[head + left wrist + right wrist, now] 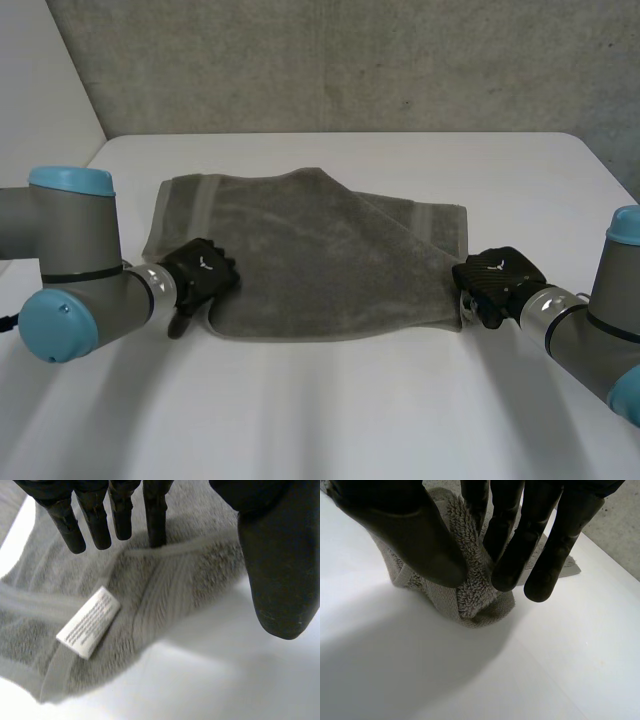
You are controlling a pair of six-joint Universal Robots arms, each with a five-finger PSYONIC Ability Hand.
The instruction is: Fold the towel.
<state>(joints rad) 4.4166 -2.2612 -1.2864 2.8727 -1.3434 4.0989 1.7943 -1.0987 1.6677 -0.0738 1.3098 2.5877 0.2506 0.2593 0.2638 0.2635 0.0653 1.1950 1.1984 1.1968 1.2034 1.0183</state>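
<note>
The grey towel (pixel 320 250) lay partly folded mid-tabletop (pixel 350 410). The left hand (pixel 200 272) rested straight-fingered on its near left corner, thumb held wide. The right hand (pixel 497 280) pinched the near right corner between thumb and fingers.

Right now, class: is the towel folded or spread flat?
Partly folded: the towel has one layer lying diagonally over another, with edges not aligned.
</note>
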